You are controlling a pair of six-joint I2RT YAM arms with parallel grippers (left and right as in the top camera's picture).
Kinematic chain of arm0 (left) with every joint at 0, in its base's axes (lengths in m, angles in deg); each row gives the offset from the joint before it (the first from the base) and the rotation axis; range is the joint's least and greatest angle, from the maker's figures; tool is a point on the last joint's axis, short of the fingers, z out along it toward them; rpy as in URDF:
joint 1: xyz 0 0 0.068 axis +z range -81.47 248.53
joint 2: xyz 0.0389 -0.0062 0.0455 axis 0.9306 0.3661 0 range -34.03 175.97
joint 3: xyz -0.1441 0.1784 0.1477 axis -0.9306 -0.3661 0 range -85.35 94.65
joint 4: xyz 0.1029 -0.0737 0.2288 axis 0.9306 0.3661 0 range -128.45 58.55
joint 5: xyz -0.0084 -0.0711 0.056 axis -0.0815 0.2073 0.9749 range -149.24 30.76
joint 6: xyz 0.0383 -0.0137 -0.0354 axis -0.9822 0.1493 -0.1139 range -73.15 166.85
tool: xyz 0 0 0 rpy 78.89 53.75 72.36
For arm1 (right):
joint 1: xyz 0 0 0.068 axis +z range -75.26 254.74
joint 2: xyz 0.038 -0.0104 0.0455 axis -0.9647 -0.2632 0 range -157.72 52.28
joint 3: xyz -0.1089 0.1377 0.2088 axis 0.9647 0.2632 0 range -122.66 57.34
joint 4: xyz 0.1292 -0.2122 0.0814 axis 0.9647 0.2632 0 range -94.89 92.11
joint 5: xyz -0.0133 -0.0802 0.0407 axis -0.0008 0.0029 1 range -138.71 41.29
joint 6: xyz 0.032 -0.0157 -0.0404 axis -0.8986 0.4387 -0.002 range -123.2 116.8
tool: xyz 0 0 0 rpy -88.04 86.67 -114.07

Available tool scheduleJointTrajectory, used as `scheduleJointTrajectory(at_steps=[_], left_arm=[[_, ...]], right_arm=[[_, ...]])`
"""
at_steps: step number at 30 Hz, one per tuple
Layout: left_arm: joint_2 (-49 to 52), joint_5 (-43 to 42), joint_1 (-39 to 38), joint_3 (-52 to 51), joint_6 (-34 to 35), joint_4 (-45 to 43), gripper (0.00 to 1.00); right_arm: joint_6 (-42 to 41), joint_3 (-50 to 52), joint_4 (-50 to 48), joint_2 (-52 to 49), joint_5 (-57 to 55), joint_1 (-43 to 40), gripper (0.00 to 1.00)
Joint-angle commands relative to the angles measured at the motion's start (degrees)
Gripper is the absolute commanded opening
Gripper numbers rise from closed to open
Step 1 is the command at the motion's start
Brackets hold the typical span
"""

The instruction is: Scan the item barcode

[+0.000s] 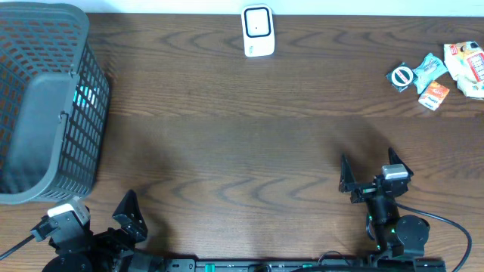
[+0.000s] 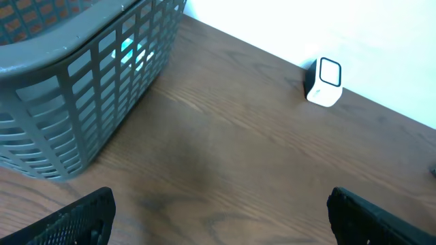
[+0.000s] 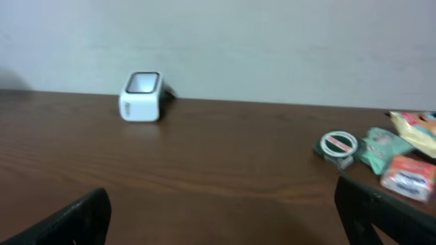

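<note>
Two tools sit at the bottom edge of the overhead frame, both spread wide and pinching nothing. The left tool (image 2: 219,216) is at the lower left, just below the basket. In its own view its two dark fingers (image 2: 82,223) stand at the bottom corners of the frame with bare table between them. The right tool (image 1: 369,169) is at the lower right, its fingers likewise far apart over bare wood, well apart from everything else.

The scanner (image 1: 257,31), a small white box with a dark window on its face, stands at the top centre of the overhead frame, at the far edge of the table (image 1: 227,128). In the right wrist view it is at the upper left, in front of the pale wall (image 3: 272,41).

Four small items lie clustered at the upper right of the overhead frame, well apart from the scanner and from both tools. They are a ring (image 1: 402,76) with a dark rim, a teal packet (image 1: 429,68) just beside it, an orange packet (image 1: 435,95) below those, and a white packet (image 1: 469,66) with red and yellow print, cut off by the right edge. Any barcode on them is too small to tell.

A grey mesh basket (image 1: 85,128) fills the upper left corner. A blue-green patch (image 1: 85,97) shows through its wall; what it is I cannot tell.
</note>
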Motion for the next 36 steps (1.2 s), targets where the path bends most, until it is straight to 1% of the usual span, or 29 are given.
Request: scheduleJointTrajectory(at_steps=[1,4,9,14,17,23,36], left_arm=[[-0.09,0.96,0.22,-0.24,0.52,-0.02,0.98],[-0.09,0.96,0.22,-0.24,0.52,-0.04,0.98],[-0.09,0.96,0.22,-0.24,0.52,-0.04,0.98],[-0.09,0.98,0.22,-0.24,0.52,-0.04,0.98],[-0.09,0.98,0.22,-0.24,0.52,-0.04,0.98],[-0.09,0.96,0.22,-0.24,0.52,-0.04,0.97],[-0.09,0.96,0.22,-0.24,0.52,-0.04,0.98]], right_arm=[[1.49,0.26,0.37,0.57,-5.46,1.79,0.99],[0.17,0.26,2.75,0.57,-8.52,3.26,0.99],[-0.63,0.26,2.89,0.57,-8.7,3.21,0.99],[2.38,0.26,3.04,0.57,-9.77,3.21,0.99],[2.62,0.26,3.06,0.57,-10.29,3.21,0.99],[-2.67,0.26,3.1,0.57,-10.01,3.23,0.99],[-2.54,0.26,3.1,0.57,-9.75,3.28,0.99]])
